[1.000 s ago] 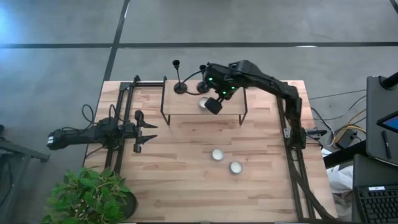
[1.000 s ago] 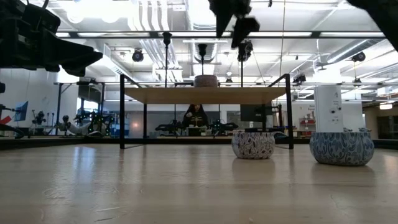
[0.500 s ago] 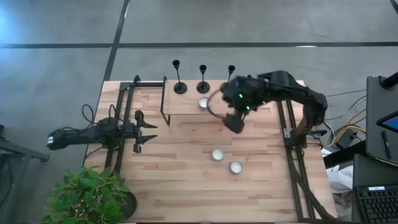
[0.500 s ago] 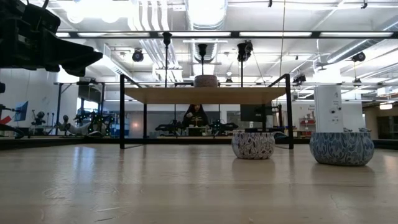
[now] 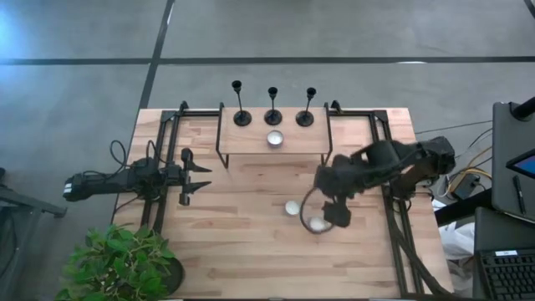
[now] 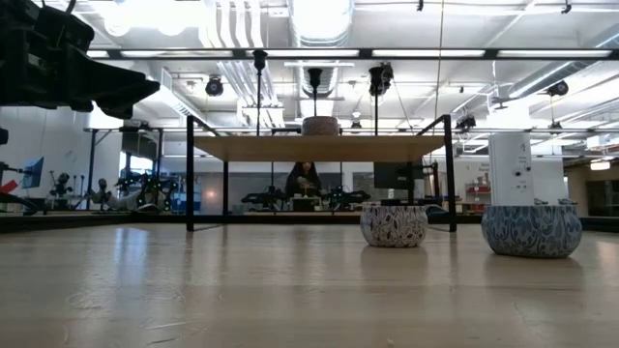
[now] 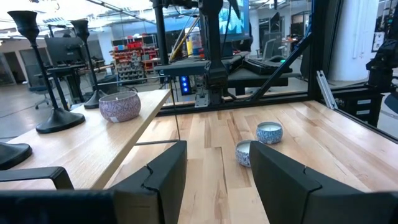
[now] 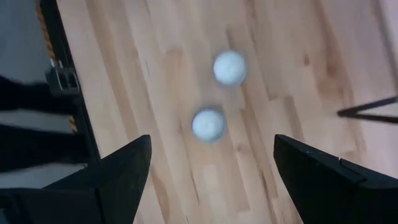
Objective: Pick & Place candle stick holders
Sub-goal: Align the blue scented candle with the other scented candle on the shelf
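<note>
Candle stick holders point(image 5: 272, 107) – all three upright in a row on the raised shelf point(image 5: 251, 142), behind its tealight | right gripper point(image 5: 322, 220) – spread wide, empty, well forward of the shelf over two tealights point(image 5: 303, 216) | we'd descend plumb, centred | left gripper point(image 5: 191, 178) idles beside the shelf, part-open

Three patterned tins point(image 5: 292, 207), raised shelf point(image 5: 251, 140) (potted plant point(image 5: 121, 263) nearby)

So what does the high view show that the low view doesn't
Only the high view shows the right gripper, open above the two candle tins, and the plant. Only the low view shows the room behind, with a person. Both show the three candlesticks and a tin on the shelf.
</note>
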Robot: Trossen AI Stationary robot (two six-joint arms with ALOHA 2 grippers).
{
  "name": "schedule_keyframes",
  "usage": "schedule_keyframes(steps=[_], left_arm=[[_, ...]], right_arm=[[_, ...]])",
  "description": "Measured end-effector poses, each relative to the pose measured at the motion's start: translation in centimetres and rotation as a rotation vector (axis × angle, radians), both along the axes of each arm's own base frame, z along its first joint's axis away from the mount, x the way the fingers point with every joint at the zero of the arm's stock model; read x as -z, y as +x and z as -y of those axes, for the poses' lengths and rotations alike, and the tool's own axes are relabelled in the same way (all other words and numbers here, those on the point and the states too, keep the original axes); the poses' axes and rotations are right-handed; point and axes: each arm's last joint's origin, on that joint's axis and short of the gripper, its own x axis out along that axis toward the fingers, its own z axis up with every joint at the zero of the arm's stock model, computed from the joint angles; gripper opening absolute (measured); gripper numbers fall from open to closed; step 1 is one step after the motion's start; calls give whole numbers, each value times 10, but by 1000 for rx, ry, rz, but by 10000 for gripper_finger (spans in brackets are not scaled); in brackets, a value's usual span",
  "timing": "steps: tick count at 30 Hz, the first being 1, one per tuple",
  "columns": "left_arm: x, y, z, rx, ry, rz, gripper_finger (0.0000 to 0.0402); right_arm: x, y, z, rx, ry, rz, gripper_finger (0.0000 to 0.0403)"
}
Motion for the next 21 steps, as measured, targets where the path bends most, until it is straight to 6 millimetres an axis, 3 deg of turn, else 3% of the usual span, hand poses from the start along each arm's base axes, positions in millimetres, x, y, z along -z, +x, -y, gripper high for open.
schedule_keyframes(steps=[6, 14, 21], left_arm=[[0, 0, 0, 0, 0, 0, 181], [0, 0, 0, 0, 0, 0, 181], [0, 0, 0, 0, 0, -1, 181]], right_arm=[[21, -2, -12, -33, -31, -71, 334], [67, 30, -23, -33, -9, -7, 327], [104, 38, -15, 79, 11, -58, 326]])
